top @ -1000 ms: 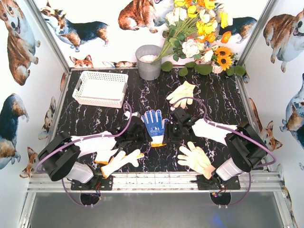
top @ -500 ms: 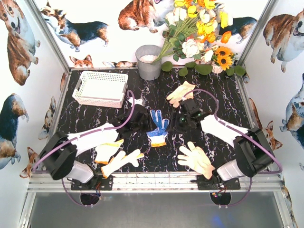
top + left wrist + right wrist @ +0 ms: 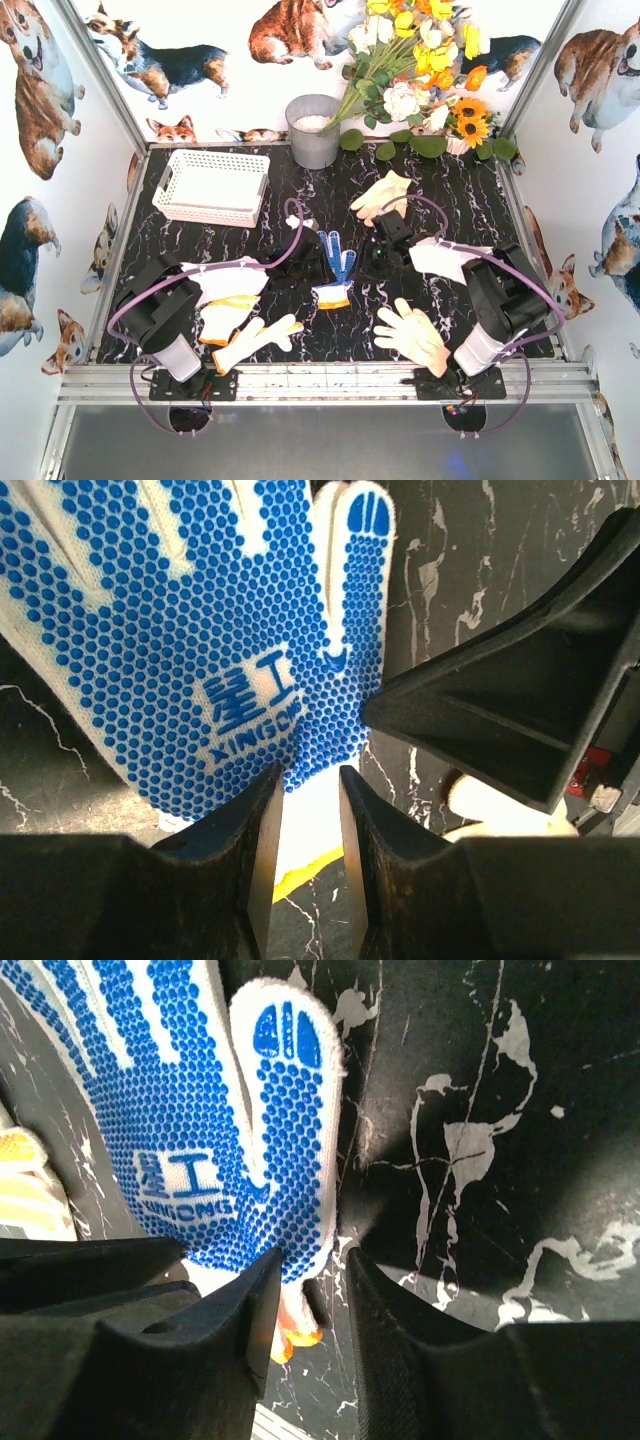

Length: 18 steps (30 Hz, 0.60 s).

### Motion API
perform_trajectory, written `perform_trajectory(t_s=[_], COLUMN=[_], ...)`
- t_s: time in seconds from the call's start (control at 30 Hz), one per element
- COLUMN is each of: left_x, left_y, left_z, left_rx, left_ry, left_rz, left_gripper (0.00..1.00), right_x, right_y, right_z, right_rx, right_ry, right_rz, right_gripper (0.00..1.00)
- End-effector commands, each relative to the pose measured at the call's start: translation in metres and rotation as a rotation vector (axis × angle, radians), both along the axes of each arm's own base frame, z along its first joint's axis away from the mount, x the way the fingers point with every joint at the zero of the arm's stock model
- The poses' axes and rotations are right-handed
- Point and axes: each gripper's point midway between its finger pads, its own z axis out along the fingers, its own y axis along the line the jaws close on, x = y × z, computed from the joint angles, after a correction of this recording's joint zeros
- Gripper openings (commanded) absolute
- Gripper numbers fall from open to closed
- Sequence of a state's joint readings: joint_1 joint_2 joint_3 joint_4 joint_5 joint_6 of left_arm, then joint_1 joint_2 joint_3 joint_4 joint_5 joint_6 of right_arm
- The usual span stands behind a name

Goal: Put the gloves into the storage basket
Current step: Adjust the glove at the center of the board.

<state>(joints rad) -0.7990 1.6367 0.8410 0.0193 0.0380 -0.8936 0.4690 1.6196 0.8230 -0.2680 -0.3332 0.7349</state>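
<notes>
holds the left end effector slightly open over the white cuff of the blue glove (image 3: 220, 650), pads close together above the cloth. sets the right end effector (image 3: 312, 1270) narrow about the same cuff from the right; cannot tell whether it grips. places that glove at mid worktop (image 3: 470, 210), fingers pointing far. shows the basket (image 3: 205, 214) at the far left, well apart from it, with a grey bucket (image 3: 313, 130) and flowers (image 3: 420, 70) along the far edge. finds a tan glove (image 3: 383, 196) far right of centre, a cream glove (image 3: 412, 335) near right, a yellow glove (image 3: 255, 338) and a striped white glove (image 3: 228, 318) near left.
</notes>
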Motion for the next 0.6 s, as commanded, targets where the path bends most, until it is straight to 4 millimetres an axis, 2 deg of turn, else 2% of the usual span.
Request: perform_trajectory(t_s=[0.0,0.27,0.4,0.57], left_x=[-0.002,-0.017,-0.017,-0.015], left_y=[0.003,0.017,0.017,0.017], left_z=[-0.016,-0.047,-0.049,-0.040], left_rx=[0.007,0.067,0.069,0.065], left_ry=[0.020,0.077,0.080,0.061], left_rz=[0.004,-0.007,-0.006,-0.003], left_gripper=[0.23,0.22,0.22,0.24], right_x=[0.024,0.032,0.035,0.041], right_y=[0.011,0.011,0.010,0.009], right_z=[0.011,0.003,-0.001,0.004], right_rx=[0.047,0.010,-0.005,-0.024], right_ry=[-0.083,-0.093,-0.099,-0.120], right_rz=[0.006,0.026,0.034,0.047], right_gripper=[0.32,0.23,0.22,0.24])
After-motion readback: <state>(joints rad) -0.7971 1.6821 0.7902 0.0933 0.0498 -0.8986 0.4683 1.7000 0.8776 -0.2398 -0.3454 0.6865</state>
